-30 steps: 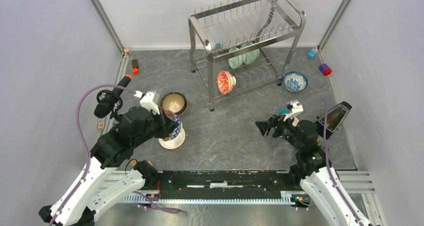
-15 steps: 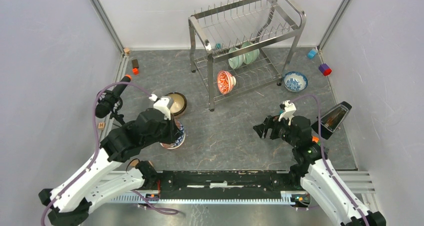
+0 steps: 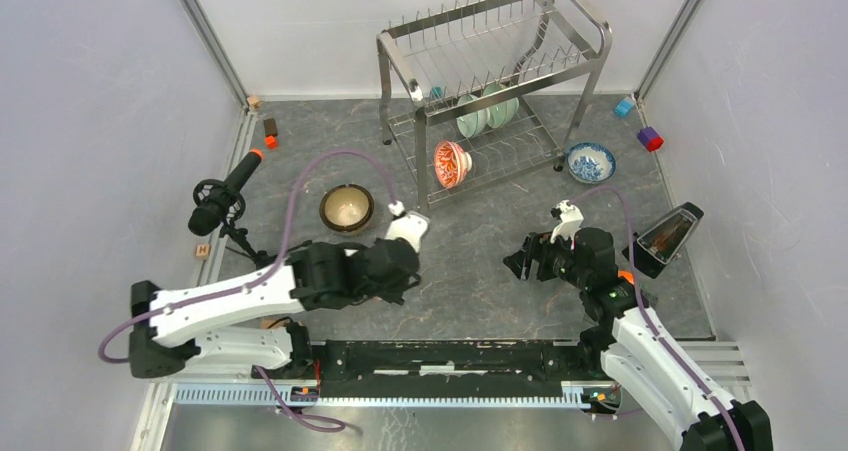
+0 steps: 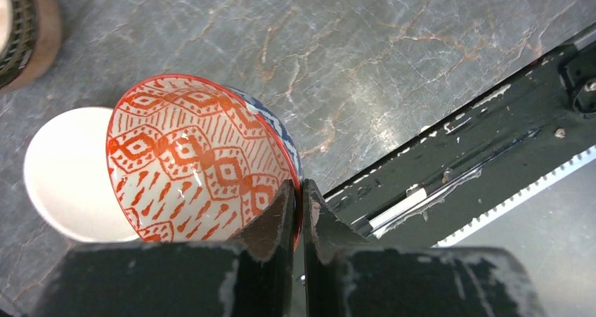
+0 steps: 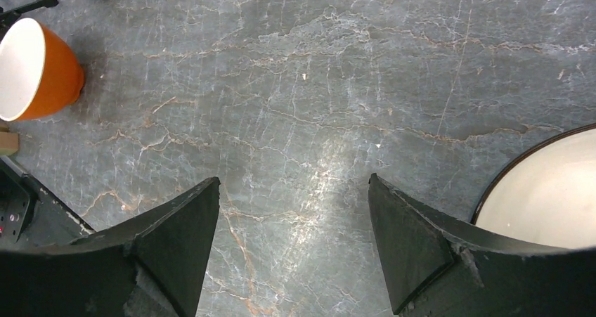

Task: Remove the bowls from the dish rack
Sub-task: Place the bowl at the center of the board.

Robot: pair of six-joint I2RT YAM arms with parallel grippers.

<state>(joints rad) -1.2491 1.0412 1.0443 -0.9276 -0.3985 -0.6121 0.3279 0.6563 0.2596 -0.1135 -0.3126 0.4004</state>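
**Left tool grips a patterned bowl while three more stand in the rack**

From the left: a plain white round ceramic bowl (image 4: 63, 173) sits on the grey marbled table (image 3: 470, 281). Beside it, the left tool (image 4: 299, 204) is pinched tight on the rim of a tilted red-orange patterned ceramic bowl (image 4: 197, 159) (its edge overlaps the white one in the wrist view; contact cannot be told). A dark brown round bowl with a cream inside (image 3: 346, 208) stands farther back on the table. At the rear is the two-tier shiny steel wire dish rack (image 3: 520, 79); a second red-orange patterned bowl (image 3: 451, 164) and two pale green bowls (image 3: 485, 114) stand on edge in its lower tier. The right tool (image 5: 292, 183) hovers over the table, fingers spread wide. A blue-and-white bowl (image 3: 590, 161) rests on the table just right of the rack.
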